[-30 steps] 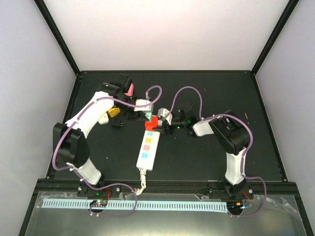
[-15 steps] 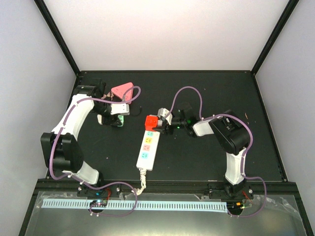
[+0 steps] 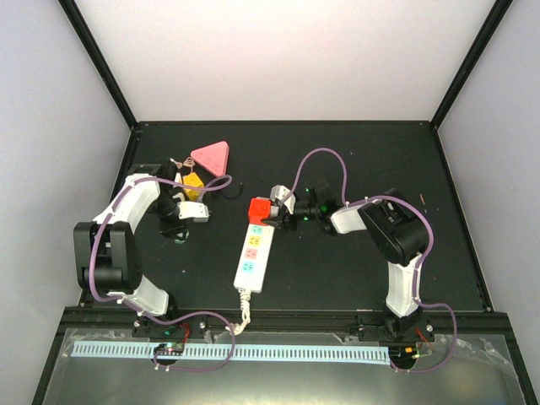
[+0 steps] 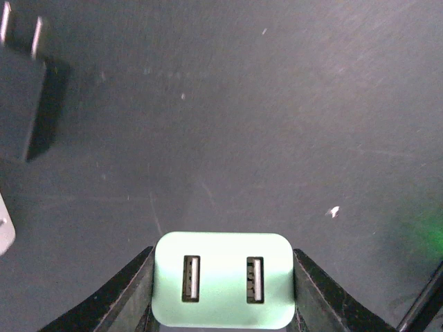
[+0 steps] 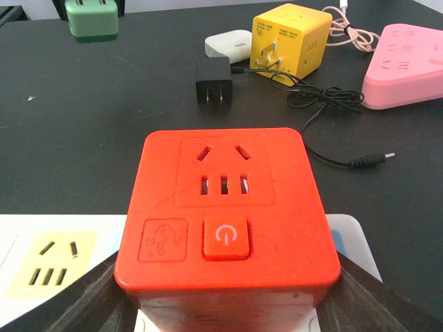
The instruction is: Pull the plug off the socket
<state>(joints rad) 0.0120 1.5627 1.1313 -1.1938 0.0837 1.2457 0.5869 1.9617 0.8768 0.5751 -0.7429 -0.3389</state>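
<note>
1. Your left gripper (image 4: 223, 308) clamps a mint-green USB plug (image 4: 223, 283) by its sides, over the black table (image 3: 354, 261) at left, well apart from the socket (image 3: 253, 257).
2. Your right gripper (image 5: 227, 311) pinches the red cube adapter (image 5: 225, 200), which sits on the socket's far end.
3. The socket lies mid-table between both arms, with its cord toward the bases.

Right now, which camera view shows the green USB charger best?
Left wrist view: the green USB charger sits close, both ports facing the camera. Right wrist view shows it small, cropped at top; top view hardly shows it.
</note>
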